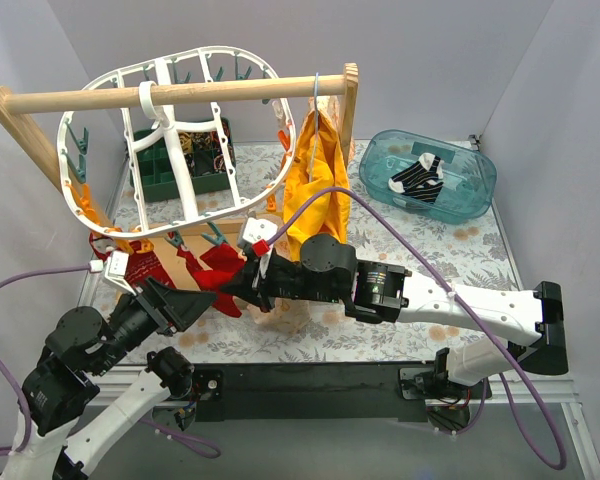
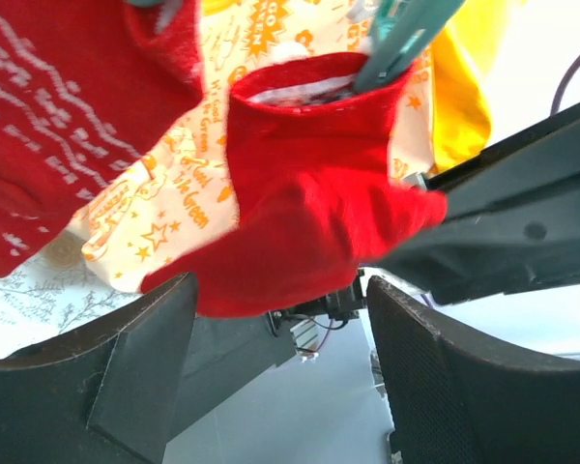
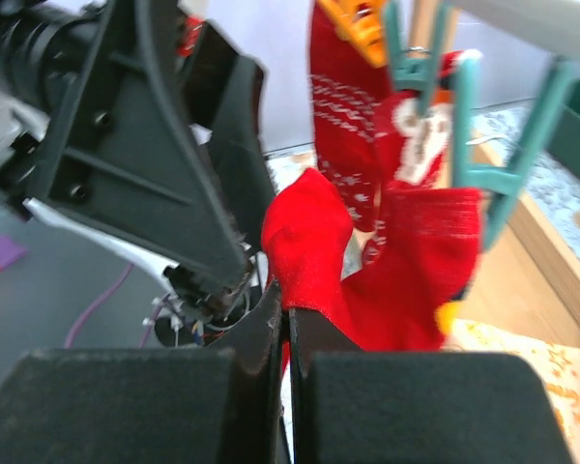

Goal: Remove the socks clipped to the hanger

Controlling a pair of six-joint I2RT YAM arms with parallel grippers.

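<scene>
Right tool (image 3: pixel 286 324) on sock (image 3: pixel 309 242), "Green" cloth (image 2: pixel 179 198)

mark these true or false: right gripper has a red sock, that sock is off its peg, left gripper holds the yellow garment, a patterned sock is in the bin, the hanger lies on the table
1. The right gripper is shut on a red sock. True.
2. That sock is off its peg. False: a teal peg still grips its cuff.
3. The left gripper holds the yellow garment. False: it is open, just under the red sock, holding nothing.
4. A black-and-white sock lies in the teal bin. True.
5. The hanger lies flat on the table. False: it hangs by its hook from the wooden rod.
</scene>
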